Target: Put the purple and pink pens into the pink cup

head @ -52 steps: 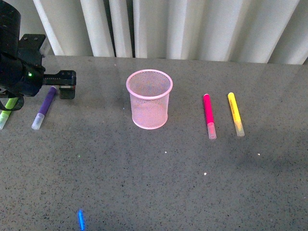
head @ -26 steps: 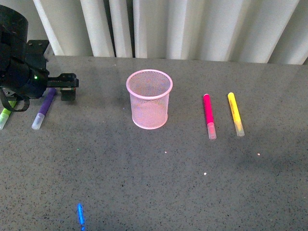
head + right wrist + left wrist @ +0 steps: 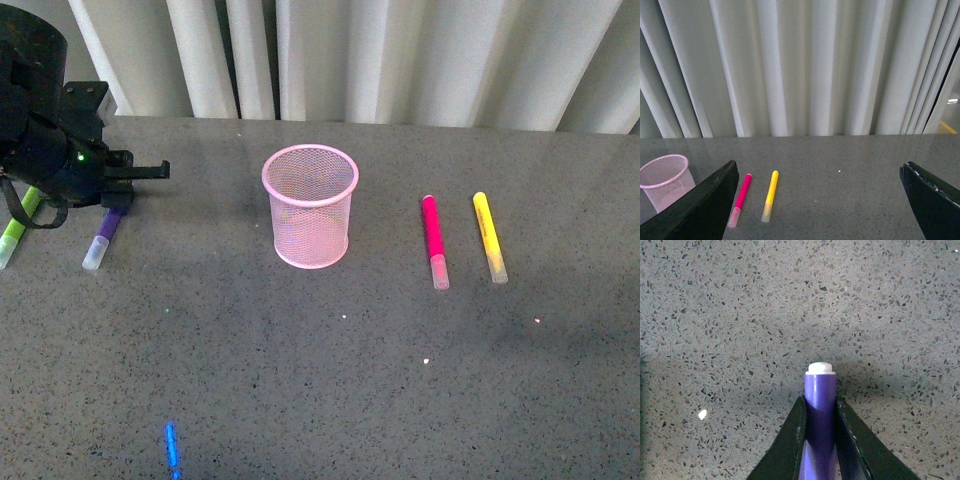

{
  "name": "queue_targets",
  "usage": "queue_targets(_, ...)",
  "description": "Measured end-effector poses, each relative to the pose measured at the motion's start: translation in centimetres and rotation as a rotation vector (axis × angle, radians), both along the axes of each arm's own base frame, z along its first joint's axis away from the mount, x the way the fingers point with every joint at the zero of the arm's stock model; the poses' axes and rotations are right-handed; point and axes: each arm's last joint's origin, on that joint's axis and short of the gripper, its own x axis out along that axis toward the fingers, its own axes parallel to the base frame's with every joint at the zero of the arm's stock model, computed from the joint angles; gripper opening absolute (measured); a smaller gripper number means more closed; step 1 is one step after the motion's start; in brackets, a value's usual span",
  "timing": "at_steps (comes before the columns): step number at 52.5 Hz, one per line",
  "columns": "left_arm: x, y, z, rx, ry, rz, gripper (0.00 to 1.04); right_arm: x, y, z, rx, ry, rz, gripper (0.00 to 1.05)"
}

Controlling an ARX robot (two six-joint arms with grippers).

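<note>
Four pens and one cup are on the grey table (image 3: 330, 380).

The left gripper (image 3: 122, 188) is closed on the purple pen (image 3: 103, 238). The left wrist view shows the two black fingers (image 3: 790, 440) pressed against the barrel on both sides, and the pen's white-tipped end (image 3: 819, 368) sticks out past the fingertips. The clear cap end slants away from the gripper toward the camera. I cannot tell whether it touches the table. One green marker (image 3: 16, 228) lies just beside this gripper on its outer side.

The single pink cup (image 3: 312, 238) stands upright and empty, well to the gripper's inner side. Beyond the cup from that gripper, the one pink pen (image 3: 433, 235) and the one yellow marker (image 3: 488, 235) lie flat side by side, not touching.

The right gripper (image 3: 819, 170) is spread wide and holds nothing. The pink pen, the yellow marker and the cup lie ahead of it.
</note>
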Motion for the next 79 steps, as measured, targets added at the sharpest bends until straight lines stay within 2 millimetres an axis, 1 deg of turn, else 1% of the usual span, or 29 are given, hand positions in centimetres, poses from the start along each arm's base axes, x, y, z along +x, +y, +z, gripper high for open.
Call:
queue_targets(12,-1.0,-0.4,0.4,-0.071,-0.044,-0.023,0.13,0.0,0.0,0.0,0.0,0.0,0.0,0.98)
queue_targets(17,-1.6,-1.0,1.2,-0.125,-0.103,-0.03,0.13,0.0,0.0,0.0,0.0,0.0,0.0,0.98)
queue_targets(22,-2.0,-2.1,3.6,-0.188,-0.228,-0.036,0.13,0.0,0.0,0.0,0.0,0.0,0.0,0.98)
queue_targets(23,-2.2,-2.4,4.4,-0.202,-0.262,-0.035,0.13,0.0,0.0,0.0,0.0,0.0,0.0,0.98)
queue_targets(24,-2.3,-2.9,5.6,-0.229,-0.321,-0.032,0.13,0.0,0.0,0.0,0.0,0.0,0.0,0.98)
queue_targets(27,-2.9,-4.0,8.1,-0.278,-0.446,-0.029,0.13,0.0,0.0,0.0,0.0,0.0,0.0,0.98)
queue_targets(28,-3.0,-4.2,8.5,-0.283,-0.467,-0.032,0.13,0.0,0.0,0.0,0.0,0.0,0.0,0.98)
queue_targets(30,-3.6,-5.1,10.0,-0.326,-0.539,-0.033,0.13,0.0,0.0,0.0,0.0,0.0,0.0,0.98)
queue_targets(33,-4.4,-6.2,11.5,-0.364,-0.617,-0.031,0.13,0.0,0.0,0.0,0.0,0.0,0.0,0.98)
queue_targets(38,-5.7,-8.3,12.9,-0.411,-0.719,-0.035,0.13,0.0,0.0,0.0,0.0,0.0,0.0,0.98)
queue_targets(47,-7.6,-11.7,13.0,-0.427,-0.828,-0.025,0.13,0.0,0.0,0.0,0.0,0.0,0.0,0.98)
queue_targets(54,-8.3,-14.2,12.8,-0.414,-0.885,-0.03,0.13,0.0,0.0,0.0,0.0,0.0,0.0,0.98)
queue_targets(60,-8.4,-15.9,11.7,-0.402,-0.872,-0.043,0.13,0.0,0.0,0.0,0.0,0.0,0.0,0.98)
queue_targets(62,-8.4,-16.6,10.8,-0.39,-0.858,-0.039,0.13,0.0,0.0,0.0,0.0,0.0,0.0,0.98)
queue_targets(65,-8.3,-17.0,10.2,-0.376,-0.849,-0.031,0.13,0.0,0.0,0.0,0.0,0.0,0.0,0.98)
queue_targets(79,-6.8,-17.8,8.8,-0.353,-0.835,-0.01,0.13,0.0,0.0,0.0,0.0,0.0,0.0,0.98)
